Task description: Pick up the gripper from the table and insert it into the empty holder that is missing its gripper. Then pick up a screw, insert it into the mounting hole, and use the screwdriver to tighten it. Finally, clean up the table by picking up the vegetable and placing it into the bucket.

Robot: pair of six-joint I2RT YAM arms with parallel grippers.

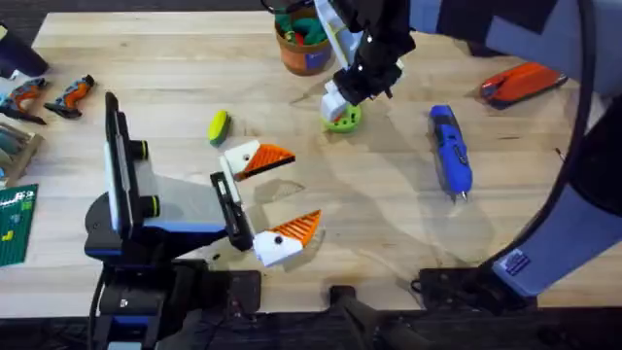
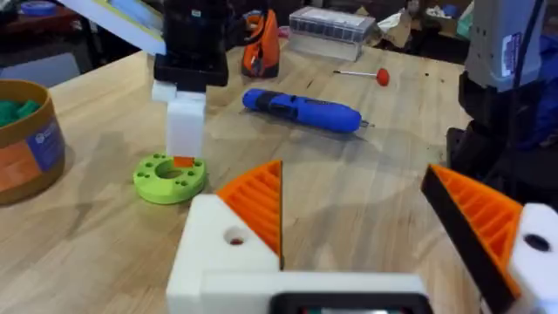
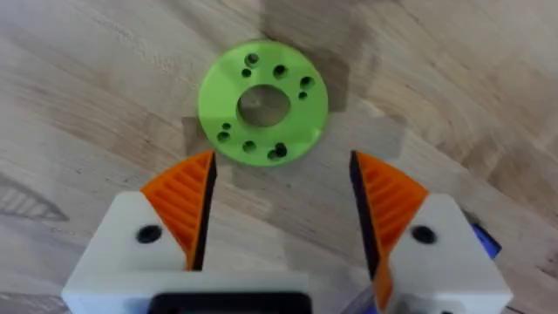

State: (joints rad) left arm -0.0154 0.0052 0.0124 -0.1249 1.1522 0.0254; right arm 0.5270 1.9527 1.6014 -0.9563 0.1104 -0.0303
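Observation:
My right gripper (image 1: 342, 103) hangs open just above a lime-green disc with holes (image 3: 261, 100) at the table's far middle. My left gripper (image 1: 303, 188) is open over the near middle, with nothing between its fingers. All the white holders I see carry orange ribbed pads (image 3: 185, 208). A loose gripper piece and a screw are out of view. The blue screwdriver (image 1: 450, 151) lies flat to the right. The yellow-green vegetable (image 1: 219, 126) rests left of the disc. The bucket (image 1: 303, 56) stands behind the disc, with green pieces inside.
An orange-and-black hand tool (image 1: 523, 83) lies at the far right, and more small tools (image 1: 68, 94) at the far left. A red-handled rod (image 2: 362, 76) and a clear box (image 2: 331, 22) sit beyond the screwdriver.

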